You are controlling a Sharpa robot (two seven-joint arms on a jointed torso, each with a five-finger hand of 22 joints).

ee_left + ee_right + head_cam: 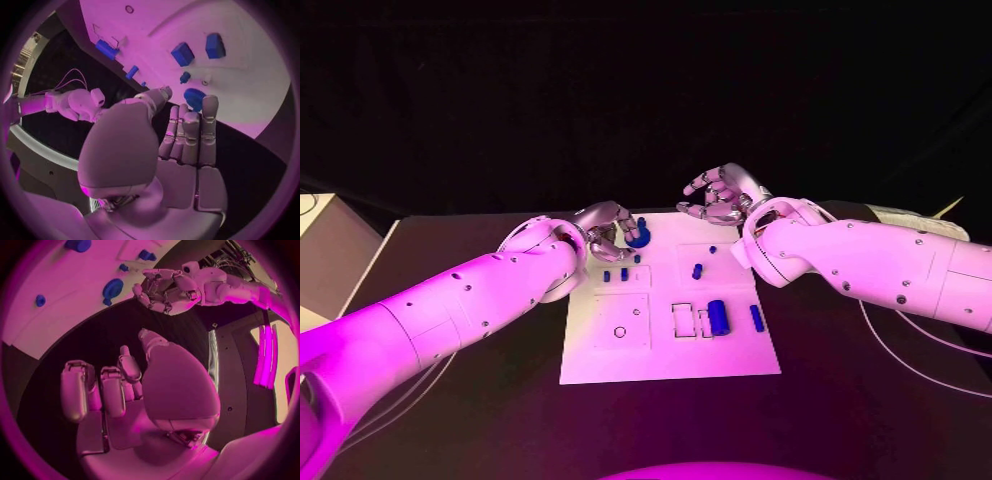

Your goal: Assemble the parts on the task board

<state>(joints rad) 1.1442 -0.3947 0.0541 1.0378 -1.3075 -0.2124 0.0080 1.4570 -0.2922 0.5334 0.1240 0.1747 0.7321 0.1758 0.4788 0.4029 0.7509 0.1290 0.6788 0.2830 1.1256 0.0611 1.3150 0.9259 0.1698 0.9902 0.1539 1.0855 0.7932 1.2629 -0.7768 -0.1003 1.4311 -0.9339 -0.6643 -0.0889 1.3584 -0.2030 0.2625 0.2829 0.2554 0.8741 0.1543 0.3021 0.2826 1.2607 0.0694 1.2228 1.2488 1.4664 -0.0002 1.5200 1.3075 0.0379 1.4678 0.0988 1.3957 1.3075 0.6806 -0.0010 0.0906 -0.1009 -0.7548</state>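
Two hands sit at the far edge of the task board (668, 350). The left hand (607, 229) hovers beside a round blue part (639, 238), fingers apart, holding nothing. The right hand (720, 195) hangs just beyond the board, loosely curled, empty. Risk: fingers closing off-centre could knock the round part or nearby small parts (697, 270) astray. Black table (862, 400); dark backdrop behind.

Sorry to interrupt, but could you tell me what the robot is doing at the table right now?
It is working on the white task board, which carries several small blue parts. The left hand hovers at the board's far left corner, next to a round blue part, and holds nothing. The right hand is raised beyond the board's far edge, also empty, with fingers apart.
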